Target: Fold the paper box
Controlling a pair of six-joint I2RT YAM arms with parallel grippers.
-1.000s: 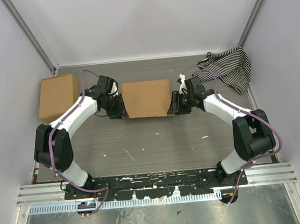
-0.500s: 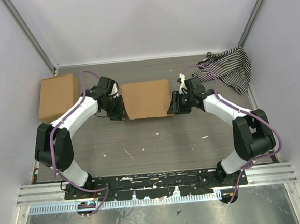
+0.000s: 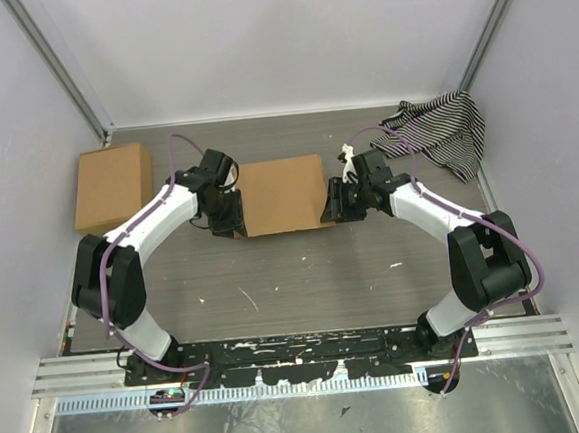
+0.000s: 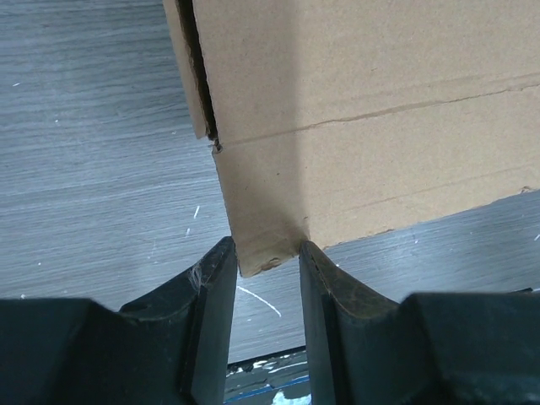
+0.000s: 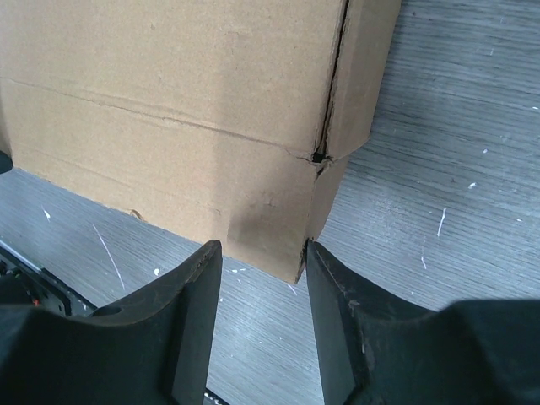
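Both arms reach in from the near edge of the table (image 3: 304,275); the left gripper (image 3: 227,213) is narrowed onto the left end of the paper box (image 3: 283,195), its fingers (image 4: 215,304) pinching a lower corner flap between them; the right gripper (image 3: 334,201) is closed in on the opposite end, and that corner fills the gap between its jaws; the paper box sits mid-table, only partly folded; beyond, a larger cardboard box (image 3: 114,185) stands far left, and a striped cloth (image 3: 439,135) lies crumpled far right.
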